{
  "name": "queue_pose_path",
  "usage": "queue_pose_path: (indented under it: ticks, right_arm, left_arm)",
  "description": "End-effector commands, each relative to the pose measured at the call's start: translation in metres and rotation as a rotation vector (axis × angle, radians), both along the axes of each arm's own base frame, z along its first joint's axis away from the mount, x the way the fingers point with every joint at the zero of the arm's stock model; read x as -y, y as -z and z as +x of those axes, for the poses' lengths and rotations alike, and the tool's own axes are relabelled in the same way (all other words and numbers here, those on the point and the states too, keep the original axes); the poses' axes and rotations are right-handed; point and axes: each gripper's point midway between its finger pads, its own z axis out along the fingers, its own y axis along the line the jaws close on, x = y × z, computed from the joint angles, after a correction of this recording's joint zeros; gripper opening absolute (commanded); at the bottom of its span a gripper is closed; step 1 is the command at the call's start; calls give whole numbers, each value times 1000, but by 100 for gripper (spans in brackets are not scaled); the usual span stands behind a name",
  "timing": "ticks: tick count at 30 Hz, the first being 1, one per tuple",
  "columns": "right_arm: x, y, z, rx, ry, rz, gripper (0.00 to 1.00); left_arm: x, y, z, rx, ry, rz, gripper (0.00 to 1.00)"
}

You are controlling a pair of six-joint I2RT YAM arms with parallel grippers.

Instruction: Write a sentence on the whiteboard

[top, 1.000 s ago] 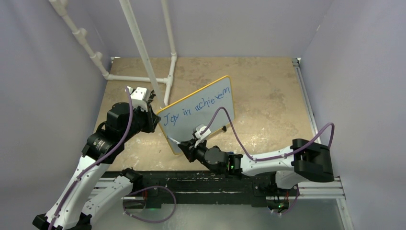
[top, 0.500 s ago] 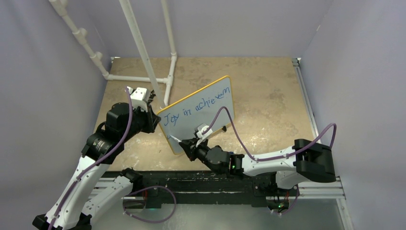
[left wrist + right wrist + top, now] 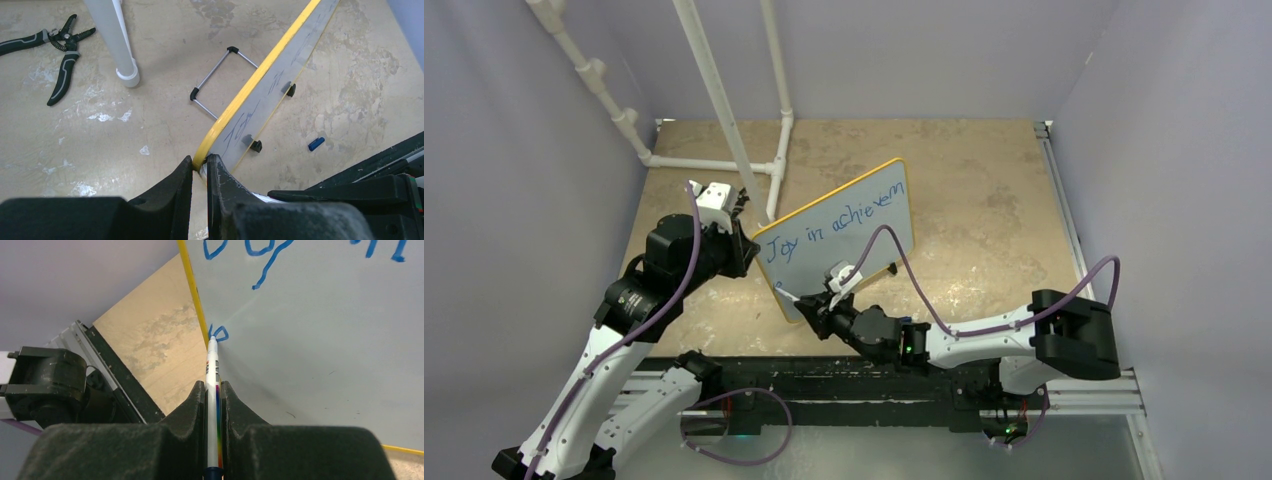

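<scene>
The whiteboard [image 3: 864,255], white with a yellow rim, stands tilted on the table. Blue handwriting, the sentence [image 3: 829,222], runs slanted across its top and reads "Joy in achievem". My left gripper [image 3: 752,246] is shut on the board's left corner; in the left wrist view its jaws [image 3: 200,167] pinch the yellow rim [image 3: 260,70]. My right gripper [image 3: 812,306] is shut on a white marker [image 3: 213,371] with a rainbow stripe. The marker's tip touches the board [image 3: 325,340] beside a small blue loop [image 3: 220,333] close to the rim, below the first line.
White pipes [image 3: 724,110] rise from the table behind the board. Black-handled pliers [image 3: 60,50] lie by a pipe's foot. The board's wire stand [image 3: 220,75] sticks out behind it. A blue cap [image 3: 316,143] lies on the table in front. A black rail [image 3: 824,375] runs along the near edge.
My right gripper has edged slightly back and forth with the marker along the board's lower left part. The left arm and the board have not moved.
</scene>
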Motion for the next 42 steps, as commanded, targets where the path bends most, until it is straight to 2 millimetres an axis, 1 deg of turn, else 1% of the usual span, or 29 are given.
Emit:
queue_pose_path:
  ticks: [1, 9, 16, 22, 26, 33, 42]
  right_arm:
    - [-8, -9, 2, 16, 1, 12, 0]
    - [-5, 9, 3, -21, 36, -34, 0]
    - [10, 15, 8, -55, 108, -37, 0]
    - [16, 8, 12, -53, 142, -13, 0]
    - [18, 1, 11, -43, 133, 16, 0]
    - [24, -22, 6, -6, 100, 102, 0]
    - [18, -25, 7, 12, 99, 91, 0]
  left_arm:
    - [5, -8, 1, 29, 25, -26, 0]
    - [5, -9, 0, 29, 25, -26, 0]
    - [5, -9, 0, 29, 25, -26, 0]
    - [5, -9, 1, 29, 23, -27, 0]
    - [5, -9, 0, 28, 24, -28, 0]
    - [5, -8, 1, 26, 21, -28, 0]
    - [5, -8, 0, 23, 21, -31, 0]
